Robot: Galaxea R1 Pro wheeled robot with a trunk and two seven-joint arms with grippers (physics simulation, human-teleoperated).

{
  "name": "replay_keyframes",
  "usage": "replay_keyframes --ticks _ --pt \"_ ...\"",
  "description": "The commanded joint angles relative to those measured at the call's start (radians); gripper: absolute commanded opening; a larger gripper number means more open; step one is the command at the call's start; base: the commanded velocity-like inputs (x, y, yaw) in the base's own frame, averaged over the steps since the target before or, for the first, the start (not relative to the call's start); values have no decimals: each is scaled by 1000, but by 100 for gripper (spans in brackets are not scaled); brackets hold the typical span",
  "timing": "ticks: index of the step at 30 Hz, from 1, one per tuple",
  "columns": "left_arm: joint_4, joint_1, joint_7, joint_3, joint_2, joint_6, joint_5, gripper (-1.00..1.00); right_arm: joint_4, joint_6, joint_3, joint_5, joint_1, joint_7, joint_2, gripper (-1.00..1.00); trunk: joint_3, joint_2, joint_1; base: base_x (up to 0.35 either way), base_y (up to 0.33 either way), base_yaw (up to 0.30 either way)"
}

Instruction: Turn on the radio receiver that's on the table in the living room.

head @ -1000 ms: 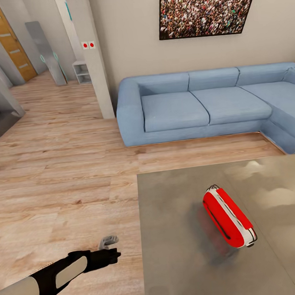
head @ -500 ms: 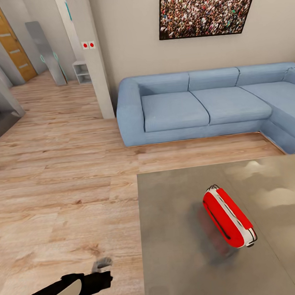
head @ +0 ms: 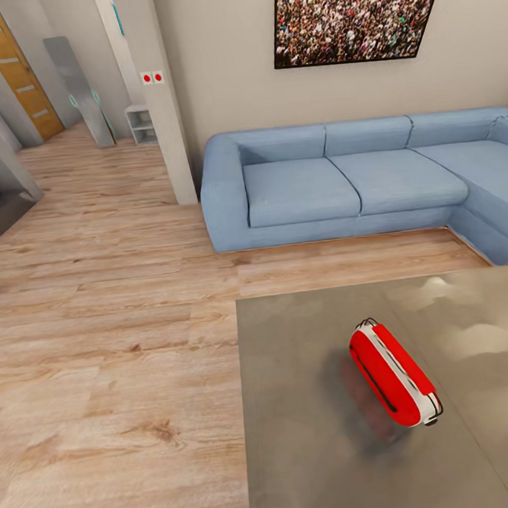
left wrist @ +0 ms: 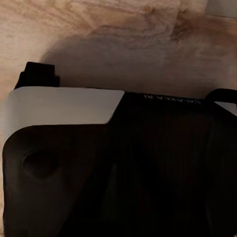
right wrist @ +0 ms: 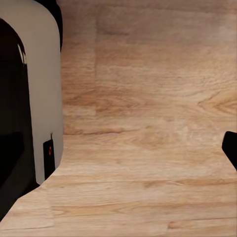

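- Left wrist cam looks at the robot's own body [left wrist: 118,168], a black and white shell with small lettering, with plank floor [left wrist: 123,39] and a dark shadow past it. No fingers in that picture, so I can't tell if the left jaws are open or clenched.
- Right wrist cam looks down on the floor [right wrist: 148,123], with a white and black piece of the robot [right wrist: 34,98] along one side carrying a tiny red dot on a dark patch, and a small dark bit at the opposite edge. Can't tell the right jaws' state either.
- The radio [head: 393,375] stands upright on the table [head: 296,403], long axis running diagonally. Red body, white stripes, thin dark wire handle along the edge. The dial can't be made out from the head cam.
- The table top is glossy grey and shows a blurry reflection of the radio right beside it. The radio sits toward the middle, well in from the left edge.
- Behind the table is a strip of wood floor [head: 100,335], then the blue sofa [head: 355,177] against the beige wall, with the crowd picture [head: 357,13] hanging above it.
- Left of the sofa is a white pillar [head: 157,93] with two red dots on it. Further back are a small white shelf [head: 141,124] and an orange door [head: 14,66].
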Motion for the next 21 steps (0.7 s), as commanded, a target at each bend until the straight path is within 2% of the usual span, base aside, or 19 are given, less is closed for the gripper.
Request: replay_keyframes --ticks 1,5,6,7,8,9,10,12,16,21 --pt "5 8 2 1 -8 -2 0 -100 0 0 0 0 0 0 1 100 0 0 0 0 0 0" --pt "26 59 25 1 -65 -6 -6 -100 1 1 0 0 0 0 7 100 0 0 0 0 0 0" --pt "40 72 50 1 -88 -7 -11 -100 1 0 0 0 0 0 12 100 0 0 0 0 0 0" --pt "56 83 87 1 -113 -8 -18 -100 0 0 0 0 0 0 21 100 0 0 0 0 0 0" --pt "65 89 110 1 -127 -8 -21 -100 0 0 0 0 0 -1 26 100 0 0 0 0 0 0" --pt "79 103 160 1 -154 -10 -27 -100 0 0 0 0 0 -1 36 100 0 0 0 0 0 0" --pt "84 111 186 1 -168 -12 -29 -100 0 0 0 0 0 -1 40 100 0 0 0 0 0 0" --pt "97 140 277 1 -208 -30 -36 -100 0 0 0 0 0 -1 54 100 0 0 0 0 0 0" --pt "104 161 347 2 -231 -62 -38 -100 0 1 0 -1 0 -2 76 100 0 0 0 0 0 0" --pt "110 173 371 4 -234 -76 -38 -100 0 6 0 -1 0 -4 93 100 0 0 0 0 0 0"
